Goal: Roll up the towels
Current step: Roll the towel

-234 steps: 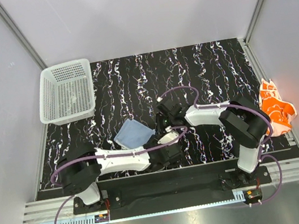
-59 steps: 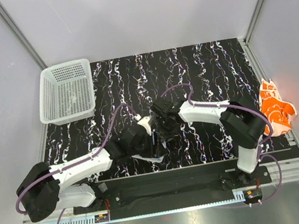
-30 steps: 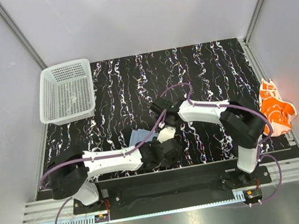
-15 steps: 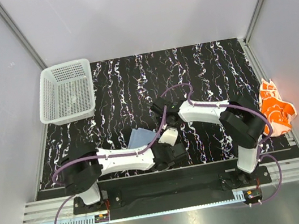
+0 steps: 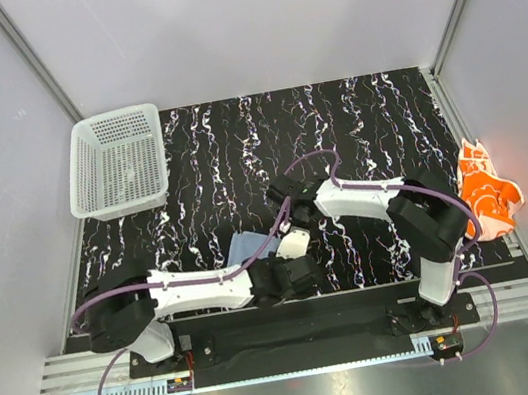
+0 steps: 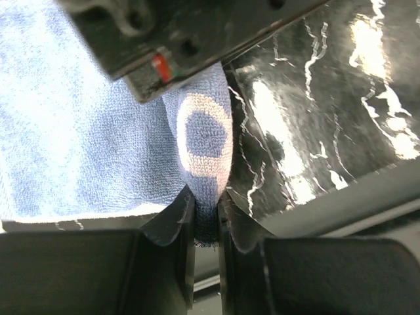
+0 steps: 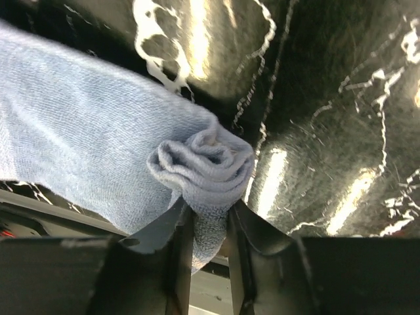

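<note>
The light blue towel (image 5: 245, 245) lies near the table's front edge, between the two wrists, with one edge wound into a roll. In the right wrist view the roll's spiral end (image 7: 205, 161) sits just above my right gripper (image 7: 209, 220), whose jaws are shut on the cloth below it. My left gripper (image 6: 207, 200) pinches the other end of the roll (image 6: 205, 141), and flat blue cloth (image 6: 72, 131) spreads to its left. The orange flower-print towel (image 5: 488, 188) lies crumpled at the table's right edge, away from both grippers.
A white perforated basket (image 5: 118, 161) stands at the back left of the black marbled table (image 5: 333, 125). The right gripper's dark body (image 6: 177, 39) hangs close above the roll in the left wrist view. The table's front edge (image 6: 341, 210) is right beside the left fingers.
My left fingers have shifted slightly right along the front edge. The right arm has stayed almost still over the blue towel, and the orange towel has not moved.
</note>
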You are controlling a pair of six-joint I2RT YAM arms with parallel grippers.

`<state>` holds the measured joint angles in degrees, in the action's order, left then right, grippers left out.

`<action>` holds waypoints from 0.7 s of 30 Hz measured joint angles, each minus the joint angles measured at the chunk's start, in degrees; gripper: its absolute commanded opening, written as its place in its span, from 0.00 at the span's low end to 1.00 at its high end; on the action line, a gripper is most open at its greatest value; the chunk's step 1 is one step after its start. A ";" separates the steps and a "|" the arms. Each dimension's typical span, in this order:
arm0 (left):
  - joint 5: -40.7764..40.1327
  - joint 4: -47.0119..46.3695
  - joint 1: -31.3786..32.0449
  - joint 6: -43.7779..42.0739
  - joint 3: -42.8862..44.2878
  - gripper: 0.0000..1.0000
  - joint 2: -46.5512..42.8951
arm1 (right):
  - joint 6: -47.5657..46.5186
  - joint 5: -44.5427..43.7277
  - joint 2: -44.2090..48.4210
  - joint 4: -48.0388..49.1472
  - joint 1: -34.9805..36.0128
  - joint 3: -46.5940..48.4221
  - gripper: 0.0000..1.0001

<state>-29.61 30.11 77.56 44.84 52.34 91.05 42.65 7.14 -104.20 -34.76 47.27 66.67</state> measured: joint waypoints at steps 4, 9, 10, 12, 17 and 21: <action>4.31 -6.47 -0.79 0.37 -4.79 0.00 -3.41 | -1.09 -0.17 0.04 -2.23 -0.59 0.09 0.43; 8.92 -14.34 -3.21 2.47 -11.58 0.00 -7.13 | -2.78 -0.50 1.22 -5.60 -5.68 0.94 0.51; 9.75 -15.63 -3.63 3.04 -12.76 0.00 -8.09 | -2.99 -0.72 1.75 -5.92 -6.80 1.29 0.51; 11.69 -18.51 -4.52 4.15 -15.41 0.00 -9.99 | -3.50 -1.99 3.37 -6.60 -9.05 2.40 0.52; 17.07 -27.02 -8.20 8.26 -23.47 0.00 -15.76 | -3.87 -3.10 9.07 -6.08 -10.88 3.41 0.51; 21.84 -34.18 -12.28 11.91 -30.25 0.00 -20.20 | -3.30 -1.42 14.80 -1.99 -10.69 -0.46 0.49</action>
<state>-7.77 -4.08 65.28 56.75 22.09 70.85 39.35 5.72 -89.41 -36.75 36.58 66.22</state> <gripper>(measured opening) 0.172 0.498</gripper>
